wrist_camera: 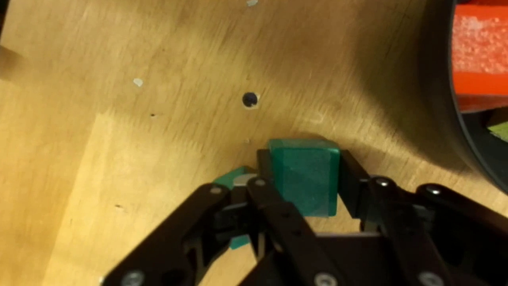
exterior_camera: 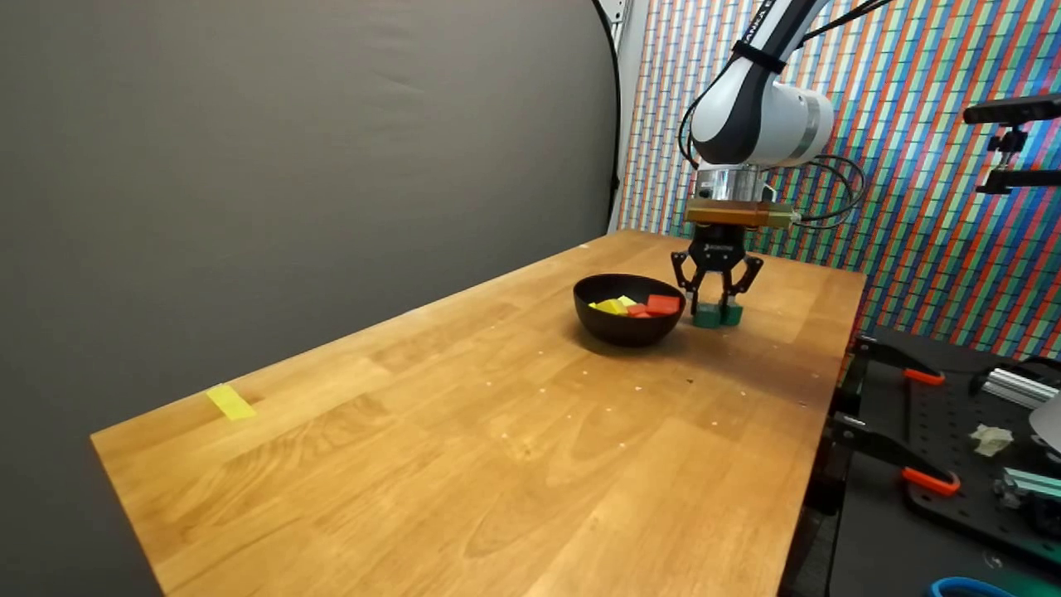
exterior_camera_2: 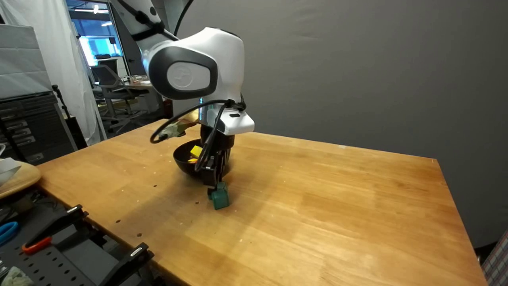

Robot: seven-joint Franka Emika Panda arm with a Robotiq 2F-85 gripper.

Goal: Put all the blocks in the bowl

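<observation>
Teal-green cube block [wrist_camera: 304, 182], small and smooth-faced, sits between the fingers [wrist_camera: 351, 174] of the black two-fingered tool [exterior_camera: 710, 307], which is drawn in to about the block's width with a finger against each of two opposite faces; the block looks gripped, though how firmly does not show. It appears to rest on the honey-brown wooden table [exterior_camera: 497, 464], directly below the tool. A second teal-green cube block [exterior_camera: 733, 315] lies just outside the tool, beside one finger and partly hidden by it in the wrist view; whether they touch I can't make out. Just past the tool's opposite finger stands the round black bowl [exterior_camera: 622, 333], with red blocks [exterior_camera: 663, 304] and yellow blocks [exterior_camera: 612, 307] inside. To do this pick well, I would make sure both fingers bear evenly, then lift straight up, so that the finger between the two teal-green blocks does not drag or tip the outer one. With the bowl so near the tool, the held block should clear the rim before any sideways travel. A low release over the middle seems best, since a red block lies close to the rim nearest the tool and could send a dropped one bouncing out
</observation>
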